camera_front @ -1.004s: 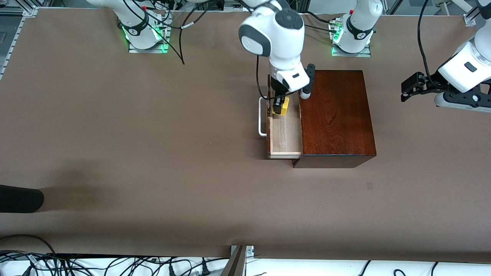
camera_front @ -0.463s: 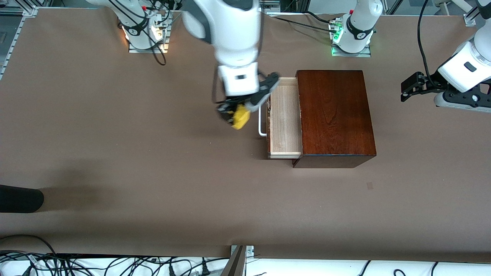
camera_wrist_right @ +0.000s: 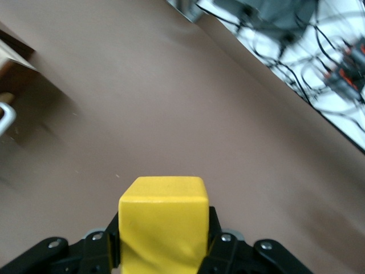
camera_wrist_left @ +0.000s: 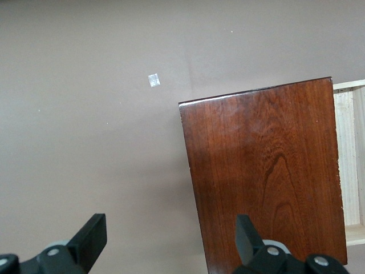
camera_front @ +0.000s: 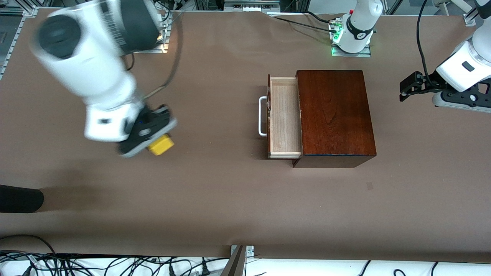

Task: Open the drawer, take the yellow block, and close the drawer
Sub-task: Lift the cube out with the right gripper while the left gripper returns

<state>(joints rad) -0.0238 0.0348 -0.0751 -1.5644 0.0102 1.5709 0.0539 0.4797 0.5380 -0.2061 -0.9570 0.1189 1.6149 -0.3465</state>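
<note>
At middle left of the front frame, we see the right end effector (camera_front: 153, 140) clamped on the yellow block (camera_front: 161, 144) above bare table (camera_front: 215, 199). Mid-frame the drawer (camera_front: 284, 119) stands pulled out. At far right, the left end effector (camera_front: 407, 87) waits, fingers spread.

Wide table (camera_front: 215, 199) covered in plain brown paper. Directly on it, toward the left arm's end: glossy mahogany-coloured rectangular wooden box (camera_front: 334, 115), its pale light-wood drawer (camera_front: 284, 117) with white bar handle (camera_front: 262, 116) pulled out toward the right arm's end. Small pale square mark (camera_front: 369, 186) lay nearer the front camera than the box.
</note>
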